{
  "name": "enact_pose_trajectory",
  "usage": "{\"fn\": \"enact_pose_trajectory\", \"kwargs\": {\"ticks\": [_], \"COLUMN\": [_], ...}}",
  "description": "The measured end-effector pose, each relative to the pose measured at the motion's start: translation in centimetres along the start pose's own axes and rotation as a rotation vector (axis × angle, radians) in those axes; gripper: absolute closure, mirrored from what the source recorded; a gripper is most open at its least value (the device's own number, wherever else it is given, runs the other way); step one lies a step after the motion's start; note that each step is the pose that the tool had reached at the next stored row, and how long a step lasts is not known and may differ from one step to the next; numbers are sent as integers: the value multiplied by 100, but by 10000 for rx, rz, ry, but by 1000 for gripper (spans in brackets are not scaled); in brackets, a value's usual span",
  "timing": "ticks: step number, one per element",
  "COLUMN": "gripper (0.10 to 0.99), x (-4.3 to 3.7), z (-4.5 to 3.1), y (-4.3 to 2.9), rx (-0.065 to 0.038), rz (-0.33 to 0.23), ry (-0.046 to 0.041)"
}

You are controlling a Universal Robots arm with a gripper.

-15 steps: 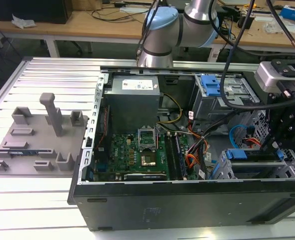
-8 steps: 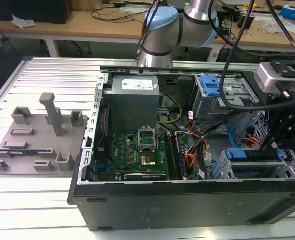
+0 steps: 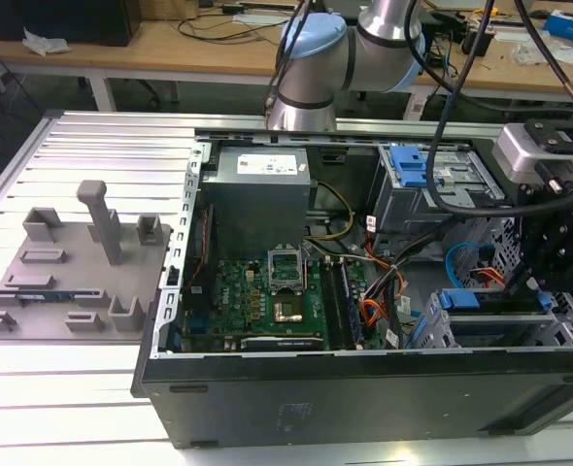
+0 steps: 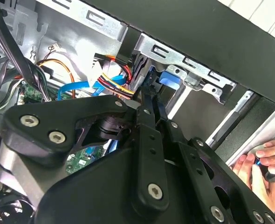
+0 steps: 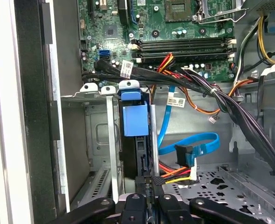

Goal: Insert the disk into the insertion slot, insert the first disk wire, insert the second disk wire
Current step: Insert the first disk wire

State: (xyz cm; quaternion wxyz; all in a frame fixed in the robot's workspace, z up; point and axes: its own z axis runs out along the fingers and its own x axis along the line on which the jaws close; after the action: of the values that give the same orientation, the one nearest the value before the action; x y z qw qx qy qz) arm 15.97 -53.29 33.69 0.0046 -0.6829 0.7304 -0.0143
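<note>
Beneath everything, a slatted metal table (image 3: pixel 63 408) is seen carrying an open computer case (image 3: pixel 364 398), with a grey fixture tray (image 3: pixel 73 272) laid at the exterior view's left. Within the case, the disk (image 5: pixel 135 119) is seated in the insertion slot (image 5: pixel 96 135), its blue carrier end turned towards the motherboard (image 5: pixel 184 18). The gripper (image 5: pixel 151 184) is held at the disk's opposite edge, its fingers (image 4: pixel 147 107) drawn narrow; whether anything is pinched cannot be told. A black connector (image 5: pixel 163 180) with red and yellow wires is seen just beside them.
</note>
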Motion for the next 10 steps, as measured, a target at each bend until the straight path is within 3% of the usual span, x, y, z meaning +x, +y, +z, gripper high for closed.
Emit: {"fn": "enact_pose_trajectory", "kwargs": {"ticks": [3,4,5,7,8,10], "gripper": [910,851,788,788,725,725], "x": [4,4,5,5,6,0], "z": [20,16,-8,-59,-119,-313], "y": [3,5,5,3,2,-2], "rx": [-3,-2,-1,0,1,4], "rz": [2,1,1,1,1,0], "ry": [-9,-9,-3,-2,4,53]}}
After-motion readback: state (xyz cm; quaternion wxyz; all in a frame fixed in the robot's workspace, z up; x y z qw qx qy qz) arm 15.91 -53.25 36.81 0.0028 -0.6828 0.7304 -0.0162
